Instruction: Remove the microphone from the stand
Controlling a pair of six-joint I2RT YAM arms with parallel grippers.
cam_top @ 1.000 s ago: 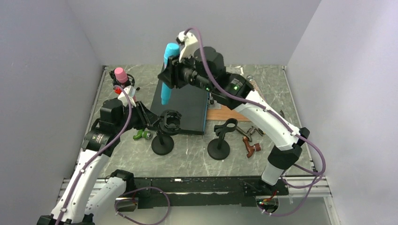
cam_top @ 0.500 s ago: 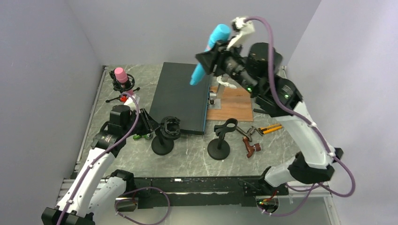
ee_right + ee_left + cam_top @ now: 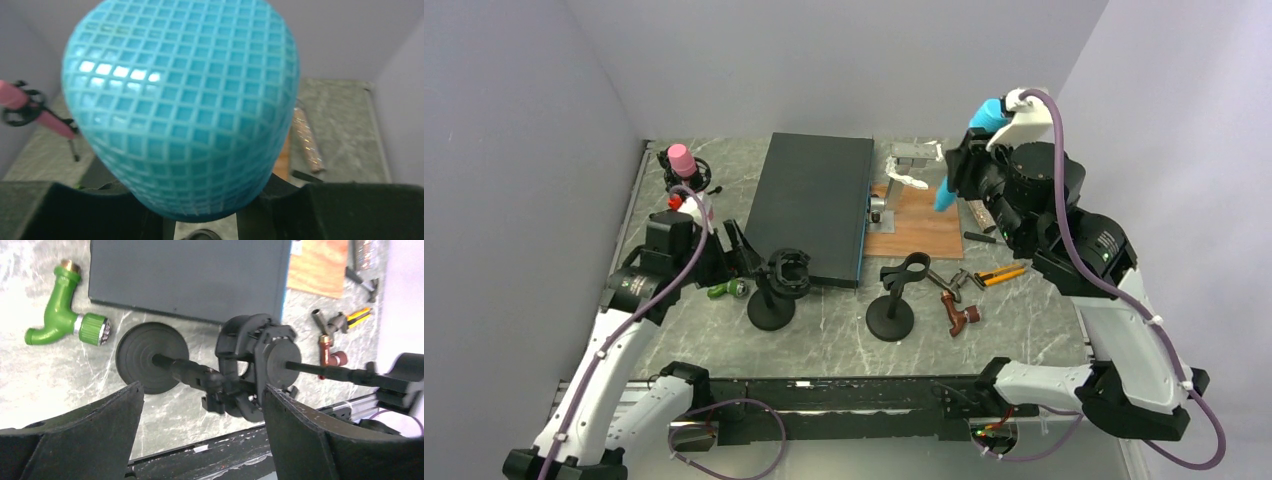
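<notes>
Microphone sits clamped in the closed right gripper, raised above the worktop's far right corner. Left gripper gapes wide, empty, by the stand.

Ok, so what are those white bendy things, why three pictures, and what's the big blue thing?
The white bendy things are robot arms, a left arm and a right arm, each ending in a two-finger claw called a gripper. The wide picture comes from a camera above and behind them. The other two come from little cameras on the wrists. The right gripper is shut on a blue microphone, held up in the air; its wrist camera is so close that the meshed head fills the picture. The left gripper is open, with an empty black stand showing between its fingers. On the grey table are also a second black stand, a pink microphone, a green pipe piece, a flat black slab and a wooden board.
</notes>
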